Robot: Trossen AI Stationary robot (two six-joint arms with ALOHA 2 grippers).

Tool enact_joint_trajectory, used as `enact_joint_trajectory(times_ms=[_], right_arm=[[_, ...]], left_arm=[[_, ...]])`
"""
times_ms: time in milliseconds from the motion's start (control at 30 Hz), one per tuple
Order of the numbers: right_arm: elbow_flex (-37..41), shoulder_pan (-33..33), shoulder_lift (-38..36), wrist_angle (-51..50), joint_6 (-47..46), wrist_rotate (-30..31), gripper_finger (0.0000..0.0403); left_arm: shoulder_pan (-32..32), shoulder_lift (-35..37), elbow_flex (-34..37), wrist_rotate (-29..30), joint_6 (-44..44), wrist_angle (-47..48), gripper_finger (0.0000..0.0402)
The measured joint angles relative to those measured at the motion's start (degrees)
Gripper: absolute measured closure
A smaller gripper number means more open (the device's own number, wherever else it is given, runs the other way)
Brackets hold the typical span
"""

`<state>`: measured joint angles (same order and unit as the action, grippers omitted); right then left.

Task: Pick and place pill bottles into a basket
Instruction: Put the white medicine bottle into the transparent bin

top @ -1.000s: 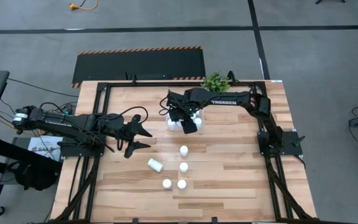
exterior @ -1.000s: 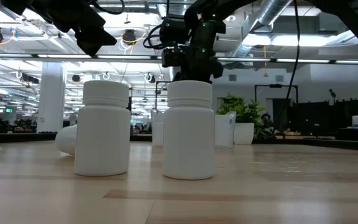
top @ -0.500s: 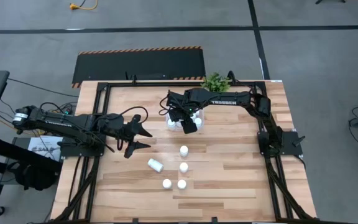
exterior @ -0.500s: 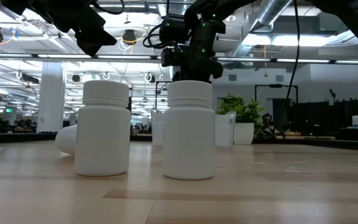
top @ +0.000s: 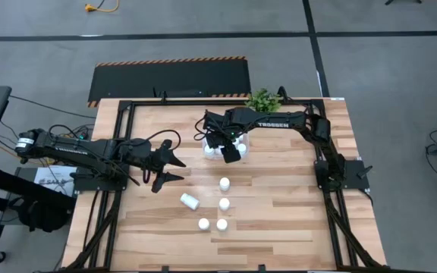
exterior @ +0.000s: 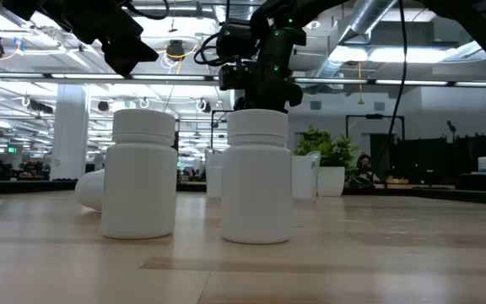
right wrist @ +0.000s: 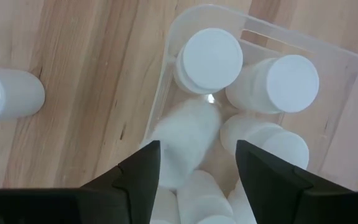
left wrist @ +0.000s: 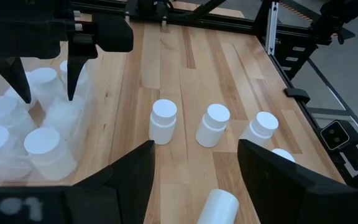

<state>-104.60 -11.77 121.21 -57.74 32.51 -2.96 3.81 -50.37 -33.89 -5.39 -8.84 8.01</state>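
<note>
The clear bin (top: pixel 209 139) stands at the table's far middle and holds several white pill bottles (right wrist: pixel 210 59). My right gripper (top: pixel 231 152) hangs open over the bin; a blurred bottle (right wrist: pixel 184 146) shows below and between its fingers, inside the bin. Several more bottles stand on the wood nearer the front, and one lies on its side (top: pixel 189 200). My left gripper (top: pixel 179 170) is open and empty at the left, above the table, pointing toward the loose bottles (left wrist: pixel 162 121).
A small green potted plant (top: pixel 263 99) stands at the far edge behind the bin. A black frame (top: pixel 120 136) runs round the table's sides. Bare wood lies to the right of the loose bottles.
</note>
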Motion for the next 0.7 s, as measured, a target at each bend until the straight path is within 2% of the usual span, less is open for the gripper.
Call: enact_joint_trajectory(times_ms=[467, 567, 700], right_arm=[[0.00, 0.06, -0.02, 0.00, -0.14, 0.08, 0.0215], [-0.01, 0.46, -0.07, -0.22, -2.39, 1.72, 0.0218], [-2.51, 1.09, -0.59, -5.25, -5.73, 3.04, 0.0218]], left_arm=[[0.00, 0.00, 0.00, 0.00, 0.00, 0.00, 0.0184], [0.00, 0.00, 0.00, 0.00, 0.00, 0.02, 0.0184], [0.01, 0.00, 0.00, -0.03, 0.08, 0.05, 0.0184]])
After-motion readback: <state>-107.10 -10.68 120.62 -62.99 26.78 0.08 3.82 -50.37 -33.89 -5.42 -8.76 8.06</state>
